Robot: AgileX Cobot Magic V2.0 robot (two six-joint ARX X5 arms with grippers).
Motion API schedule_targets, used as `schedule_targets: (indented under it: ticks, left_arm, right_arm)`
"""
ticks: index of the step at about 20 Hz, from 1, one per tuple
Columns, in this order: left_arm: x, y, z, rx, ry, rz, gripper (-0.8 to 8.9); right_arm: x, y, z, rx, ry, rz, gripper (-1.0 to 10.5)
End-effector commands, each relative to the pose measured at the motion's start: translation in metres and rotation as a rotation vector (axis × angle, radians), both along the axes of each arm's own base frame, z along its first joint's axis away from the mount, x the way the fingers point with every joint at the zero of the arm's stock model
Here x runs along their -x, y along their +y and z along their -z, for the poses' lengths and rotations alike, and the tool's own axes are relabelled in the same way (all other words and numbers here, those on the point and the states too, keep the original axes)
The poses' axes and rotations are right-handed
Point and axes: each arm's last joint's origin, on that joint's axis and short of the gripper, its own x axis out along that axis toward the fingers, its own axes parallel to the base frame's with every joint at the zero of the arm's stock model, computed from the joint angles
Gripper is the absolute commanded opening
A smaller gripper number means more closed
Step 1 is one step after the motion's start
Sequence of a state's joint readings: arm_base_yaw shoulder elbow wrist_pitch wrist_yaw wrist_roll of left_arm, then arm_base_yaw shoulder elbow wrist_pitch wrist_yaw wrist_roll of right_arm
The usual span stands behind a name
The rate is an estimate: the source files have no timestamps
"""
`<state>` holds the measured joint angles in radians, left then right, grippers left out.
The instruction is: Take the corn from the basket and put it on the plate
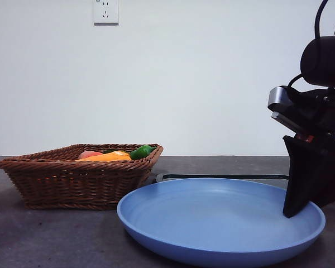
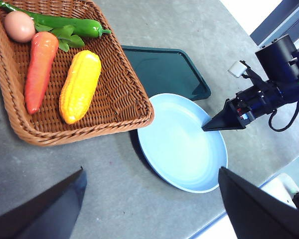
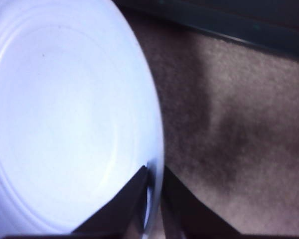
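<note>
The corn (image 2: 80,85) lies in the basket (image 2: 122,94) beside a carrot (image 2: 40,69), its long axis parallel to it. The left claw (image 2: 152,209) hangs wide open, well clear of the basket and nearer the corn. The right claw (image 3: 154,191) pinches the plate (image 2: 182,144) rim, on the side far from the basket.

A: Basket (image 2: 122,94) first: brown woven wicker, rough and ribbed, with a braided rim.

B: The corn (image 2: 79,86) in it shines, glossy like plastic, with bumpy kernel rows.

A: The carrot (image 2: 40,69) looks smooth with a soft sheen, the pepper (image 2: 72,25) slick and shiny.

B: The plate (image 1: 212,215) is blue, smooth and matt, with faint rings. The tray (image 2: 164,69) is dark, smooth, slightly glossy.

A: Table (image 2: 114,194): grey, matt, finely speckled. The right gripper (image 3: 154,177) is matt black, pinching the plate's rim.
</note>
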<state>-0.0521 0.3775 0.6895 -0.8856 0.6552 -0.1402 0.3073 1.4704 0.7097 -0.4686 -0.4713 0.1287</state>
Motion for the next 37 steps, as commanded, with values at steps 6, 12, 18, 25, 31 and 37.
schedule_targets:
  ticks: [6, 12, 18, 25, 31, 37]
  left_arm:
    - [-0.038, -0.002, -0.004, -0.021, 0.029, 0.005, 4.30]
    - [-0.094, -0.021, 0.008, -0.088, 0.062, 0.059, 4.30]
    - [-0.150, -0.063, 0.011, -0.354, 0.050, 0.088, 4.30]
    - [-0.215, -0.113, 0.037, -0.562, 0.095, 0.175, 4.30]
    - [-0.251, -0.137, 0.062, -0.644, 0.127, 0.213, 4.30]
    - [-0.262, -0.146, 0.079, -0.655, 0.140, 0.230, 4.30]
  right_arm:
    - [0.018, -0.015, -0.031, 0.027, -0.035, 0.039, 0.0]
    - [0.048, -0.031, -0.071, -0.006, -0.150, 0.084, 0.0]
    - [0.065, -0.041, -0.088, -0.029, -0.206, 0.118, 0.0]
    - [0.069, -0.042, -0.092, -0.041, -0.230, 0.132, 0.0]
    - [0.069, -0.042, -0.092, -0.042, -0.228, 0.135, 0.0]
    - [0.068, -0.042, -0.093, -0.043, -0.237, 0.135, 0.0]
